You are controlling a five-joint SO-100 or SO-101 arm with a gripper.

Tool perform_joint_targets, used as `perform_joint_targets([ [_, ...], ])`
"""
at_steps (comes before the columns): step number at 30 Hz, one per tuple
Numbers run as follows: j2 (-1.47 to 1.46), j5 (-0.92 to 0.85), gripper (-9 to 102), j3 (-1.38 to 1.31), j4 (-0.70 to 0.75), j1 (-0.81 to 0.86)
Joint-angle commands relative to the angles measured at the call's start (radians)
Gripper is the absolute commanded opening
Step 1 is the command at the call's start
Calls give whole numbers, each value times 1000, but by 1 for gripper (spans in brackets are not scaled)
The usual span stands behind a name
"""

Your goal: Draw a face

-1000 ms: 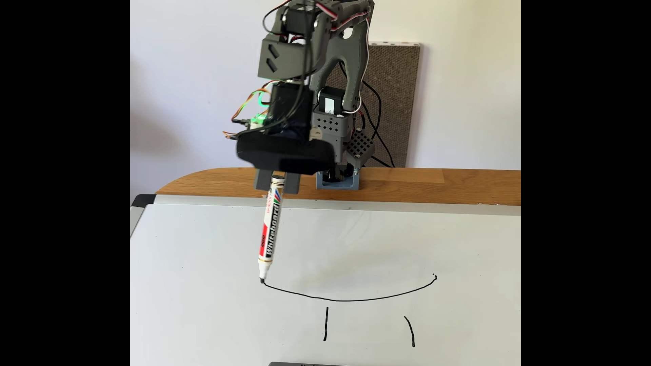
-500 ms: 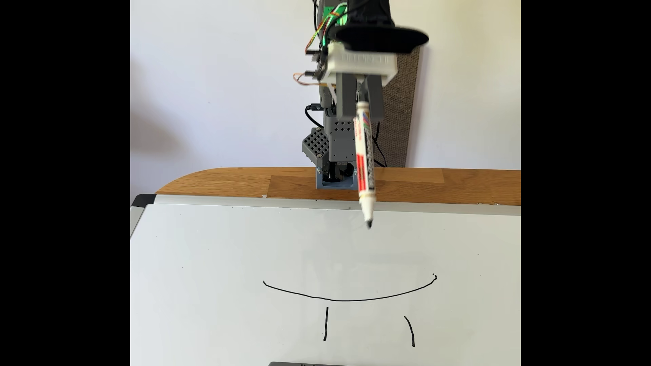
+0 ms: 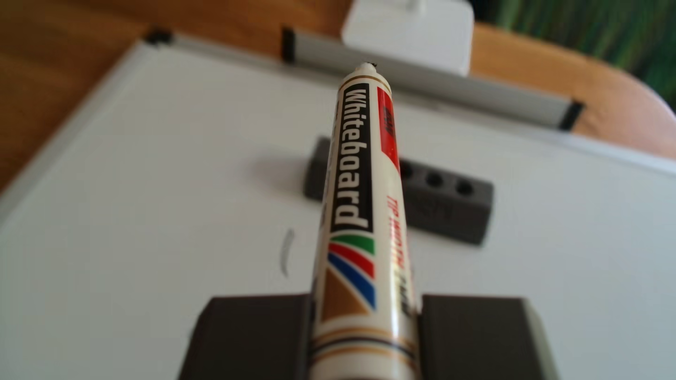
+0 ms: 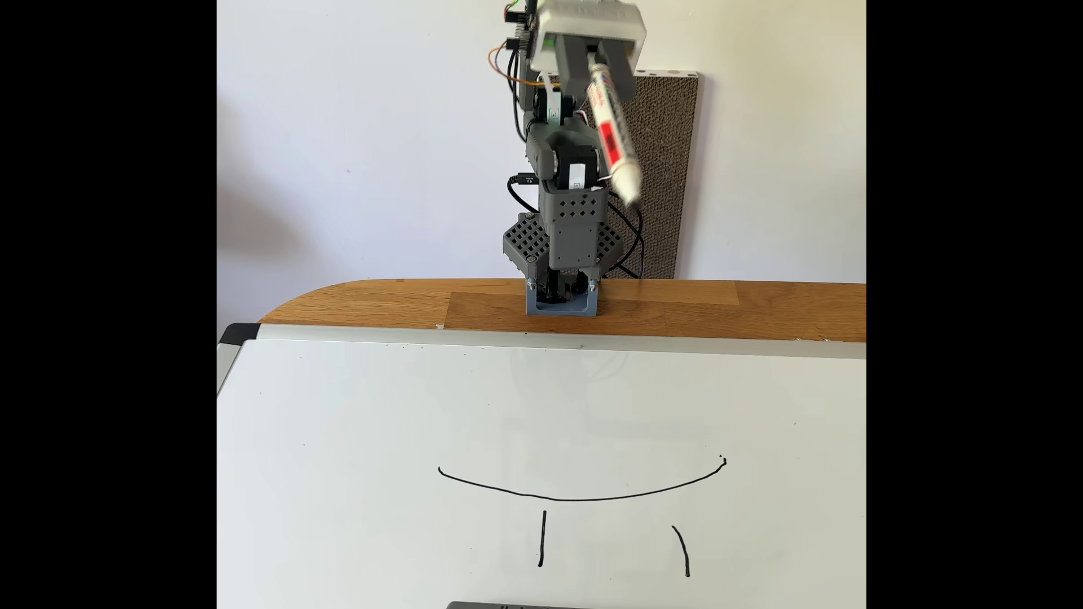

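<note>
A plain white painted wall point(image 4: 363, 134) is seen behind the scene in the fixed view, evenly lit, with a soft grey shadow at its left side. A brown corrugated-cardboard panel with a white top edge point(image 4: 668, 175) is leaned upright against that wall. A warm-toned oak-wood surface with a rounded corner point(image 4: 375, 304) is placed in front of the wall. A white-faced, aluminium-framed whiteboard with black plastic corner caps point(image 4: 351, 410) is laid flat on the surface. In the other view, blurred green foliage point(image 3: 585, 25) is visible past the surface's rounded edge.
</note>
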Motion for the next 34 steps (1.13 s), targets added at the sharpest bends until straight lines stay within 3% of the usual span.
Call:
perform_joint_targets([
  [1, 48, 18, -1, -31, -6, -11],
  [34, 155, 25, -1, -31, -3, -9],
])
